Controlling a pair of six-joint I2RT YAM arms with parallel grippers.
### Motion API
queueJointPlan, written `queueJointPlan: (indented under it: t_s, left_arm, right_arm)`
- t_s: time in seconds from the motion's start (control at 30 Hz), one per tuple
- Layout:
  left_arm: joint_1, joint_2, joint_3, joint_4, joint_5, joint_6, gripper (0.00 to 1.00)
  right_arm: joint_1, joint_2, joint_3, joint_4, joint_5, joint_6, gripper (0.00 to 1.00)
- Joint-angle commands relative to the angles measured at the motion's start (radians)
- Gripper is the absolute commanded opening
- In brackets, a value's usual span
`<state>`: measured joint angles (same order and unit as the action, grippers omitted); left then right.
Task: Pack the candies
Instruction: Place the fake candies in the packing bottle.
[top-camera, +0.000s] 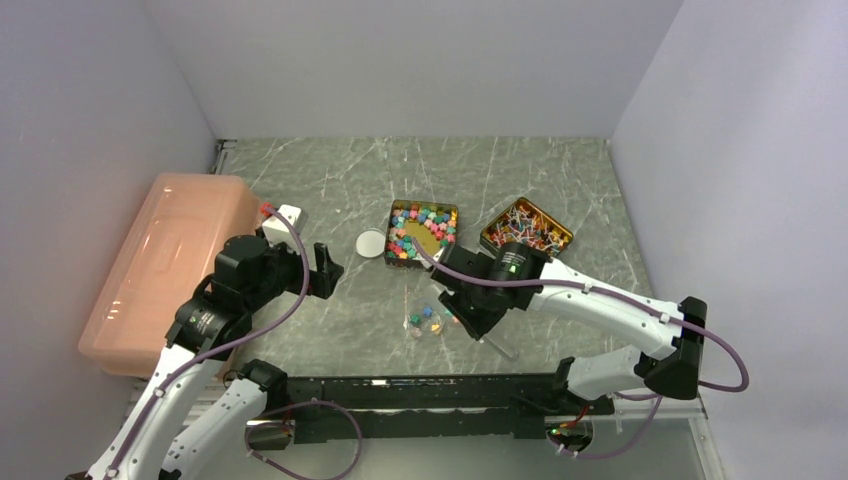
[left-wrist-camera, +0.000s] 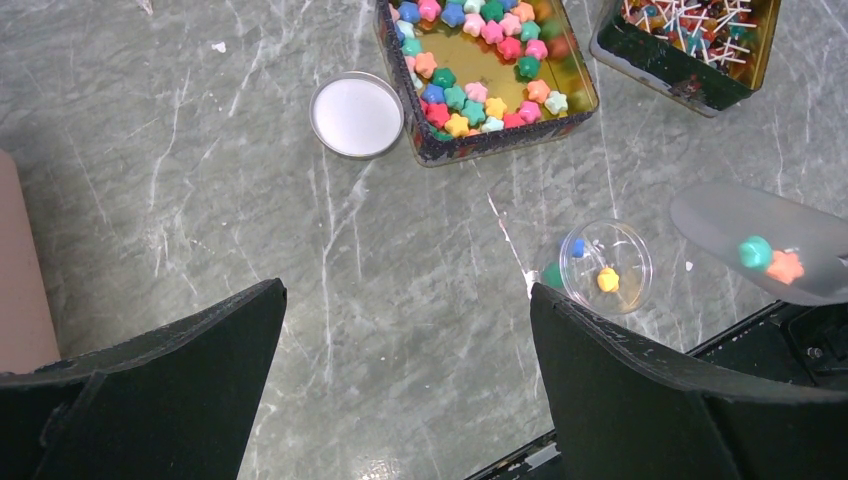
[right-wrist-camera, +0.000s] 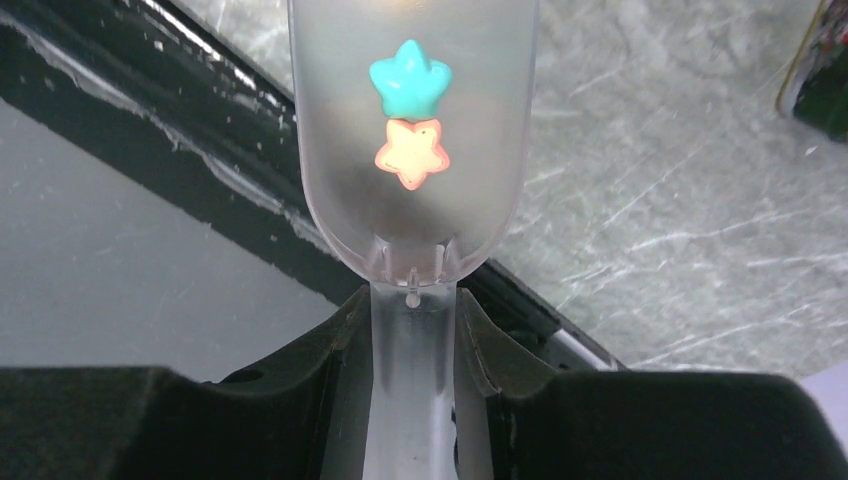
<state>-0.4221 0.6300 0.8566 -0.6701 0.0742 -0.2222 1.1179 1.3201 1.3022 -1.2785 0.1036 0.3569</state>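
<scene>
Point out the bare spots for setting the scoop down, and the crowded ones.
Bare: the strip from the star-candy tin and second tin to the back wall; the patch between white lid, left pincer and clear jar. Crowded: around the jar, beside the right pincer holding the scoop.

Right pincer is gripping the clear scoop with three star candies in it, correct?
Not quite. The clear scoop gripped by the right pincer carries only two, not three: a teal candy and an orange candy. The right wrist view shows this plainly.
</scene>
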Motion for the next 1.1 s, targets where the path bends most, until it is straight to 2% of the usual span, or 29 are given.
queueJointPlan:
  t_s: [0.0,0.43,1.07]
  left_arm:
    - [0.005,-0.011,-0.002,0.03,0.015,0.004,0.99]
    - [0.005,-0.018,-0.002,0.03,0.022,0.005,0.99]
    - [0.005,-0.061,-0.002,0.024,0.018,0.001,0.99]
  right_arm:
    - [0.037,-0.021,-0.019,-0.099,-0.042,0.065,0.0]
    - [0.095,0.082,0.006,-0.162,-0.125,0.032,0.0]
    - [0.061,0.231,0.103,-0.214,-0.143,-0.004,0.0]
